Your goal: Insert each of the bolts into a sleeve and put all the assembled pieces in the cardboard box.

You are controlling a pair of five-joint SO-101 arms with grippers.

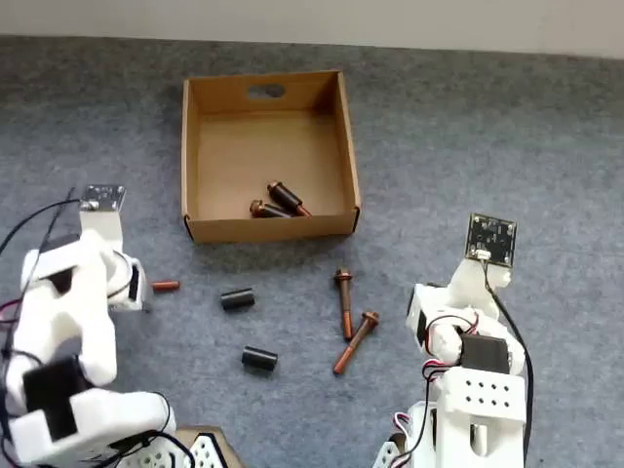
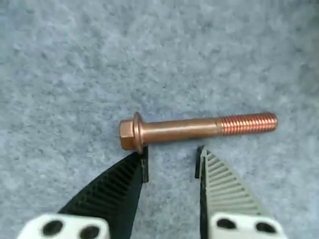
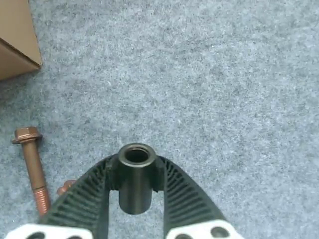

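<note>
Take the stiff, smooth bolt [image 2: 189, 129] at mid-shank with the narrowly parted left gripper [image 2: 172, 157], for the sleeve [image 3: 134, 191] clamped in the right gripper [image 3: 135, 169].

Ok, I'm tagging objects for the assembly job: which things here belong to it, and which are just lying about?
Job: cardboard box; two assembled pieces inside it; bolt by the open left gripper; two more bolts; two loose sleeves; sleeve held in the right gripper.
Not part of it: grey table cover; tan scrap at the near edge, identity unclear.
</note>
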